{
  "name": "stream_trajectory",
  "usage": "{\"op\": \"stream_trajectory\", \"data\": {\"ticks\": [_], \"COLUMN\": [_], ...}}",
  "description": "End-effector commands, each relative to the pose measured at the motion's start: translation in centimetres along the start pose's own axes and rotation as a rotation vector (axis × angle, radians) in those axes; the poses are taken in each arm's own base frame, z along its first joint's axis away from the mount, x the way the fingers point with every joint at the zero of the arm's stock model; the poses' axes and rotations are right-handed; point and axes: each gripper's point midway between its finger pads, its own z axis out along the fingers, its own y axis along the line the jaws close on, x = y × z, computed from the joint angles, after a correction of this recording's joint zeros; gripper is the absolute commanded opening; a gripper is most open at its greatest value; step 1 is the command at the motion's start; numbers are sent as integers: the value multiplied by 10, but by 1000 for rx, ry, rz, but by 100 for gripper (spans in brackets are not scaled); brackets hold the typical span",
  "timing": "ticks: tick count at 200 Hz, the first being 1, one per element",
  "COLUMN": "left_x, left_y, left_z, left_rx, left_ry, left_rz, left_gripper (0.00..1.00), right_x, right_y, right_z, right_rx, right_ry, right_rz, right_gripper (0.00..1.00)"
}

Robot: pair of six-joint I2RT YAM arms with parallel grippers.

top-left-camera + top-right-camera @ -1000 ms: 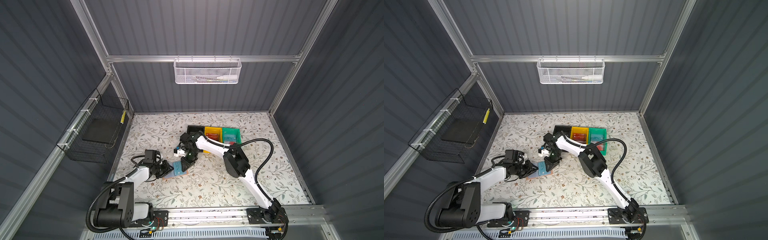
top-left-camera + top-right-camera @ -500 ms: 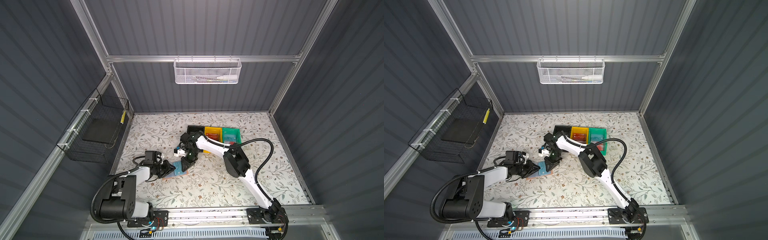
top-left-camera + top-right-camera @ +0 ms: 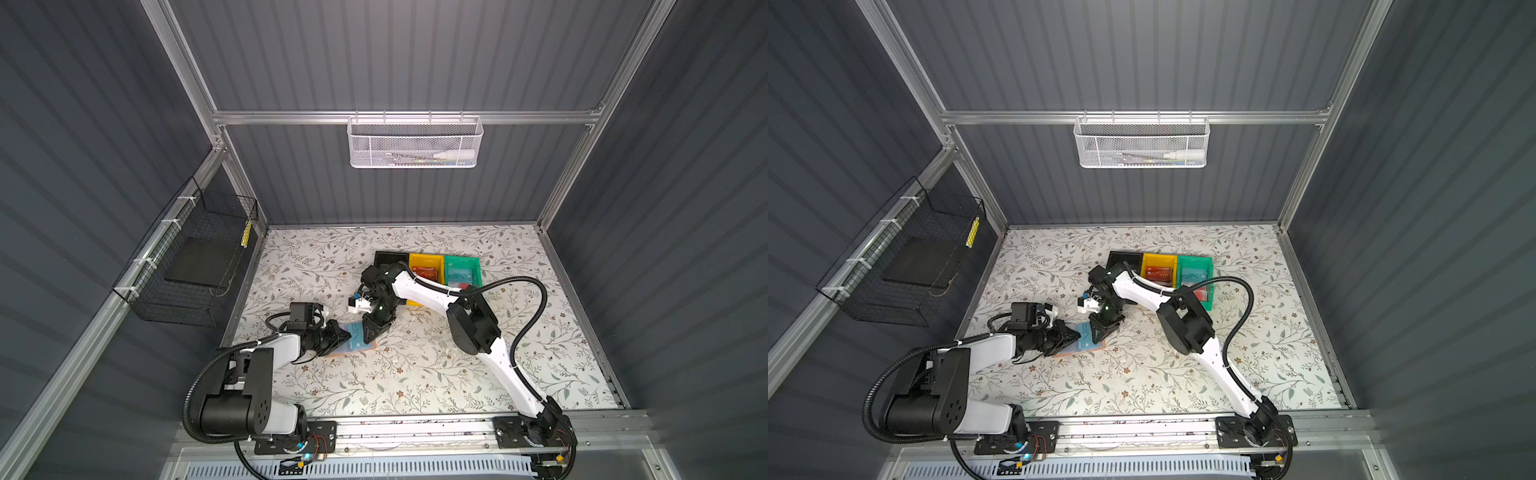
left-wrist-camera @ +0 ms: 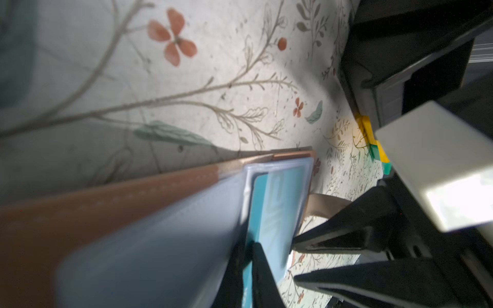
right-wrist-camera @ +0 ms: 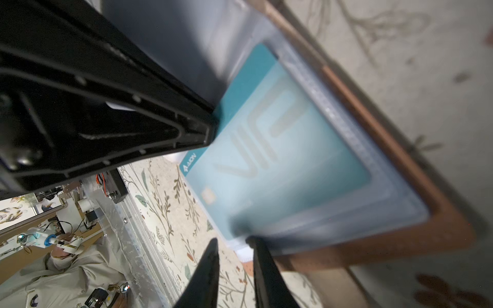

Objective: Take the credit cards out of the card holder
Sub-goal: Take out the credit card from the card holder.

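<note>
We log teal card [image 5: 280,149] printed VIP, partly out of its bluish sleeve [image 5: 386,176], card holder [image 5: 408,170] tan-covered, on floral table [image 3: 415,374], left gripper [image 5: 212,125] pinched on the card's edge, right gripper [image 5: 232,244] part-open at the sleeve's corner.

Place: we read this as a robotics lab, a closed test cell rather than a home or a shop.
Walls: grey ribbed panels [image 3: 395,62] shut us in on three sides, held by a bare aluminium frame [image 3: 407,117].
Arms: we see a left arm [image 3: 286,345] and a right arm [image 3: 503,357], both bolted to a metal rail [image 3: 415,428] along the front.
Desk: a flower-printed desk [image 3: 415,382] carries coloured sorting bins [image 3: 424,258].
Storage: a white mesh basket [image 3: 414,143] and a black wire basket [image 3: 187,266] hang from the frame.
Wiring: we spot exposed wiring [image 3: 309,444] by the rail.
Beyond: in the right wrist view we glimpse a cluttered workbench [image 5: 48,234] with loose cables.
</note>
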Motion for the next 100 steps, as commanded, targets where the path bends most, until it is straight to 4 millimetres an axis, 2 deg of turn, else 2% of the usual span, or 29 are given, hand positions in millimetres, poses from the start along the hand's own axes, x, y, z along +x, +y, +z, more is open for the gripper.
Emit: {"op": "stream_trajectory", "data": {"ticks": [1, 55, 100], "left_x": [10, 15, 20], "left_y": [7, 12, 22], "left_z": [5, 8, 2], "left_rx": [-8, -10, -79], "left_ry": [37, 49, 51], "left_rz": [-30, -40, -32], "left_gripper": [11, 1, 0], "right_x": [22, 22, 24], "right_y": [-30, -30, -32], "right_z": [24, 24, 24], "right_rx": [73, 73, 74], "right_ry": [87, 89, 92], "right_rz": [65, 66, 73], "right_gripper": [27, 27, 27]}}
